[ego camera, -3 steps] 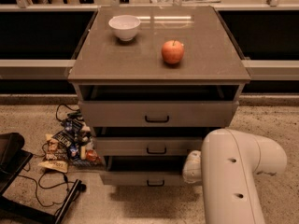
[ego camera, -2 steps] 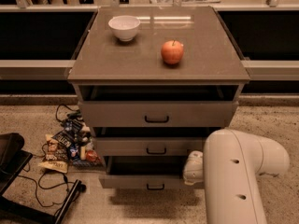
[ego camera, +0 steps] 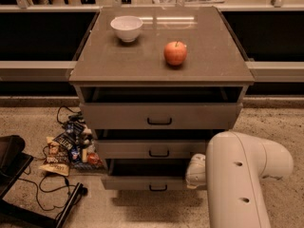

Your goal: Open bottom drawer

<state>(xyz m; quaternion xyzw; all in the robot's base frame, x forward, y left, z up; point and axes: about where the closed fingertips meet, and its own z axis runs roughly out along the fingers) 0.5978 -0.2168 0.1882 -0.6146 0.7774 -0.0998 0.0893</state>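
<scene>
The bottom drawer (ego camera: 137,183) is the lowest, slimmest front of the grey-taupe cabinet (ego camera: 142,65). It stands pulled out a little further than the middle drawer (ego camera: 128,149), with a dark gap showing above its front. Its small black bar handle (ego camera: 158,188) is in plain sight. My white arm (ego camera: 237,175) fills the lower right of the camera view. The gripper (ego camera: 195,171) end sits at the right end of the bottom drawer's front, mostly hidden behind the arm.
The top drawer (ego camera: 159,116) is also partly out. A red apple (ego camera: 175,53) and a white bowl (ego camera: 126,28) sit on the cabinet top. Snack packets (ego camera: 69,148) and a black cable (ego camera: 52,194) lie on the floor at left, beside a black object (ego camera: 9,160).
The bottom drawer has hardly moved. My arm has stayed nearly in place too.
</scene>
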